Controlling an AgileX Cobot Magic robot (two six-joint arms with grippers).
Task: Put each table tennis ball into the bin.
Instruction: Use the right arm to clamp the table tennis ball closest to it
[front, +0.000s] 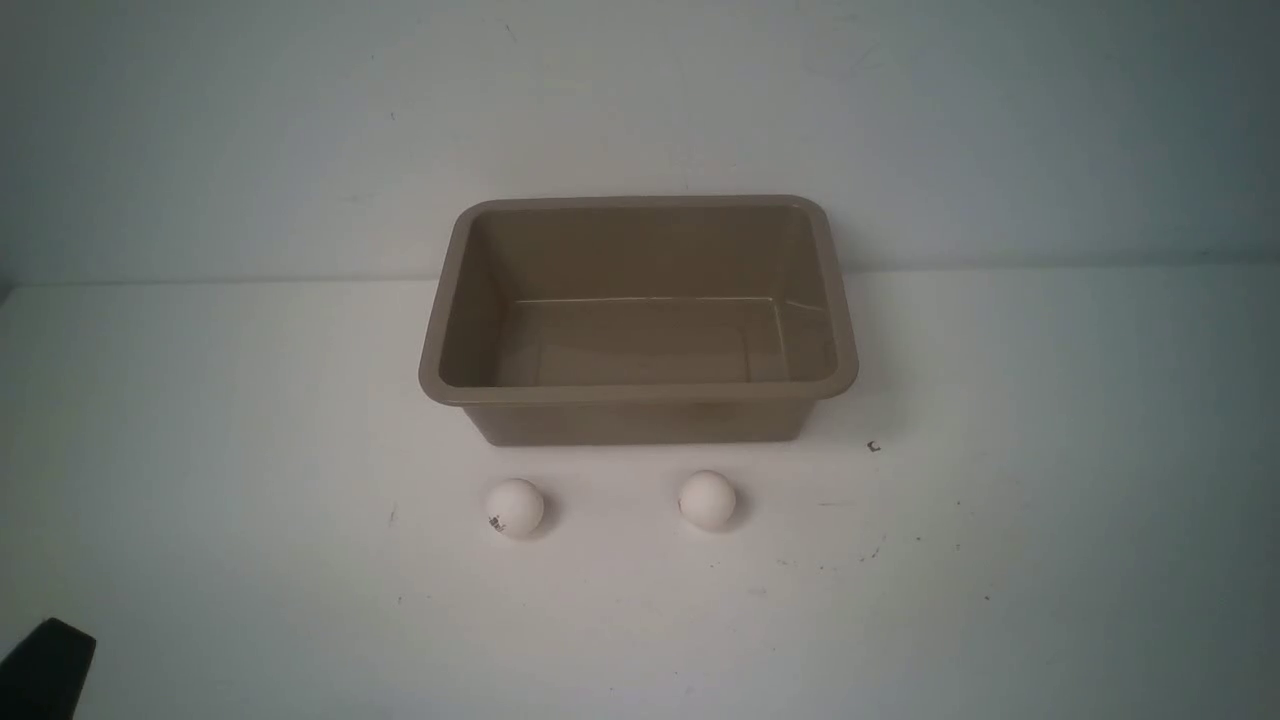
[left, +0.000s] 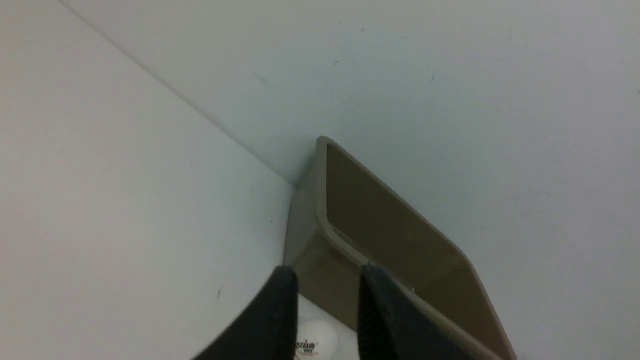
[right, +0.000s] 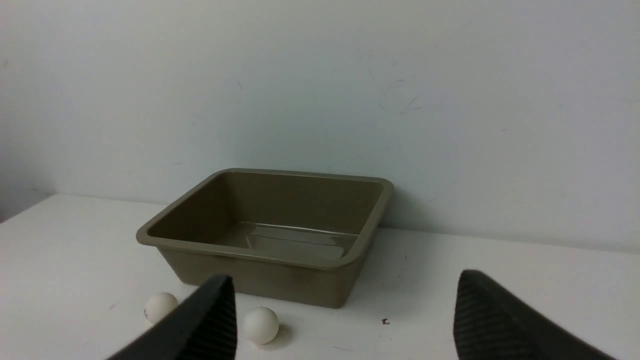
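Observation:
The taupe bin (front: 455, 290) stands at the back middle of the white table, and nothing lies in it. Two white table tennis balls lie just in front of it: one with a dark mark (front: 515, 507) on the left, a plain one (front: 707, 499) on the right. My left gripper (left: 327, 280) is open and empty; the marked ball (left: 315, 340) shows between its fingers, farther off, by the bin (left: 400, 235). My right gripper (right: 345, 300) is wide open and empty, well back from the plain ball (right: 260, 325), the marked ball (right: 160, 306) and the bin (right: 360, 247).
A wall rises right behind the bin. A black part of the left arm (front: 45, 668) shows at the front left corner. A small dark speck (front: 873, 446) lies right of the bin.

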